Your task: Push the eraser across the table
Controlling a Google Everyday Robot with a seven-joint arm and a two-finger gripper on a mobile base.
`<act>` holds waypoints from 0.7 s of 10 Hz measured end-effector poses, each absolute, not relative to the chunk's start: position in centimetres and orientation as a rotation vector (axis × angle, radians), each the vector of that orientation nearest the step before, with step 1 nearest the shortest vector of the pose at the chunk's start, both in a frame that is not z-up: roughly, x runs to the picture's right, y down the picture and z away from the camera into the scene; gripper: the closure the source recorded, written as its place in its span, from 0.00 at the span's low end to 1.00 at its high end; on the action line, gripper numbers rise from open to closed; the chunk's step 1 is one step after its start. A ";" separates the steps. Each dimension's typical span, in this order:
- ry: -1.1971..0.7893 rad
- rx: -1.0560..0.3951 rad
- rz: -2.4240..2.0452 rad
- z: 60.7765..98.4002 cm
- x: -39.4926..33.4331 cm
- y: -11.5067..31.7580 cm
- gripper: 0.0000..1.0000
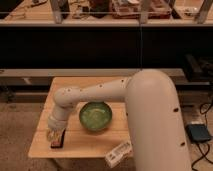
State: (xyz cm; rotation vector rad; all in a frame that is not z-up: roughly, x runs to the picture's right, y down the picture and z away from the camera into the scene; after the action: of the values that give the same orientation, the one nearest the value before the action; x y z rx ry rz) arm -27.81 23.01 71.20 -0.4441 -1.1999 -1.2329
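Note:
The eraser [58, 140], a flat reddish bar with a dark rim, lies near the front left corner of the light wooden slatted table [85, 144]. My gripper [52, 133] hangs at the end of the white arm, low over the table, right at the eraser's left side. I cannot tell whether it touches the eraser. The arm's big white upper part [155, 125] hides the right side of the table.
A green bowl [95, 116] stands in the middle of the table, just right of the gripper. A white labelled packet [119, 152] lies at the table's front edge. Dark shelving with clutter runs behind. A blue box [200, 133] lies on the floor at right.

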 end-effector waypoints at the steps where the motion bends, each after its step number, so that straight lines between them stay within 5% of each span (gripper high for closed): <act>1: -1.169 -0.448 -1.221 71.3 -27.4 23.1 0.82; 3: -1.079 -0.465 -1.156 71.3 -26.3 23.1 0.83; 5: -1.053 -0.484 -1.222 71.0 -27.0 23.1 0.98; 7: -0.996 -0.475 -1.316 71.1 -29.2 23.2 1.00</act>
State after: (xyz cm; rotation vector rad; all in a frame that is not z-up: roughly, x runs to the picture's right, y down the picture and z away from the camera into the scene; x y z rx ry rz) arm -29.17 23.17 71.15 -0.4750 -0.9962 -1.3159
